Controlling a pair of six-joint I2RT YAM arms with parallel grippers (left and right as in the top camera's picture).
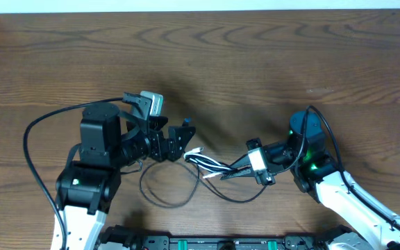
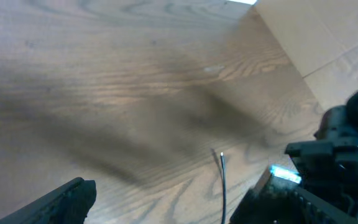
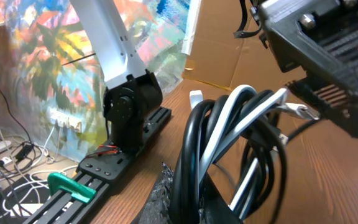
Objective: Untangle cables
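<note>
The cables [image 1: 205, 164] are a bundle of black cords and white cords, lifted between the two arms. Black loops [image 1: 167, 189] trail from the bundle onto the table toward the front. My right gripper [image 1: 221, 173] is shut on the bundle; in the right wrist view the cords [image 3: 229, 137] rise from between its fingers [image 3: 179, 193]. My left gripper [image 1: 180, 142] stands open just left of the bundle's plug ends, touching nothing. In the left wrist view a single thin black cord [image 2: 223, 186] hangs between the wide-apart fingers [image 2: 73, 198], nearer the right one.
The wooden table [image 1: 255, 62] stretches back from the arms. A black rail [image 1: 207, 243] runs along the front edge. Thick black wires [image 1: 40, 132] arc from each arm. A cardboard box [image 2: 316, 37] stands beyond the table.
</note>
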